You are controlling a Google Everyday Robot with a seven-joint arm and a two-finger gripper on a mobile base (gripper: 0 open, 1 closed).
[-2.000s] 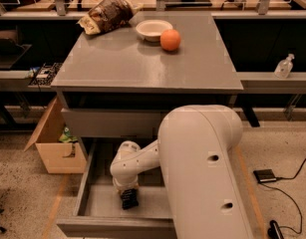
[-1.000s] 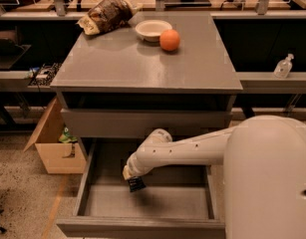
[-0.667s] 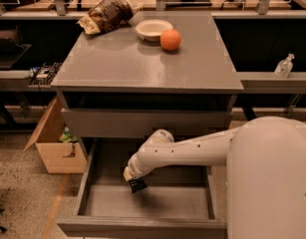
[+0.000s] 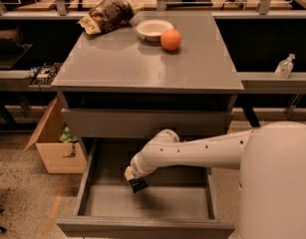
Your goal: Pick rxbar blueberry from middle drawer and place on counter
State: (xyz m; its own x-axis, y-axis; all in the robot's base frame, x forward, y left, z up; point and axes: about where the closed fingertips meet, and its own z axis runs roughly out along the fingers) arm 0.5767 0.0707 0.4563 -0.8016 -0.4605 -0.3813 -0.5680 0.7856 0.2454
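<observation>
**benchrat:** ok so where's the gripper sitting for us right now? mostly we just see a big white arm

**drawer_duo:** yeah; the arm (image 4: 192,151) comes in from the lower right and stretches leftward across the middle drawer (image 4: 142,228), which stands open under the counter's near edge; the gripper (image 4: 136,181) is at the end of it, over the left-centre of the drawer floor, tipped downward

**benchrat:** open or closed though? has it got the bar?

**drawer_duo:** honestly it's closed; there's a small dark patch (image 4: 139,185) with pale flecks right at the tip, and we can't say whether that's the rxbar blueberry or just part of the gripper; so that's our only candidate for where the bar is, at the tip and inside the drawer's outline; the arm also hides a strip of the drawer floor toward the back

**benchrat:** and what have we got up top?

**drawer_duo:** on the counter (image 4: 142,66) a brown snack bag (image 4: 106,15) lies at the far left corner; a white bowl (image 4: 153,29) sits near the middle of the far edge; an orange (image 4: 171,40) is just beside the bowl on its right, looks like it's touching the rim; off the counter's left edge a cardboard box (image 4: 53,151) stands on the floor; past the right edge a clear bottle (image 4: 284,66) stands on a ledge
</observation>
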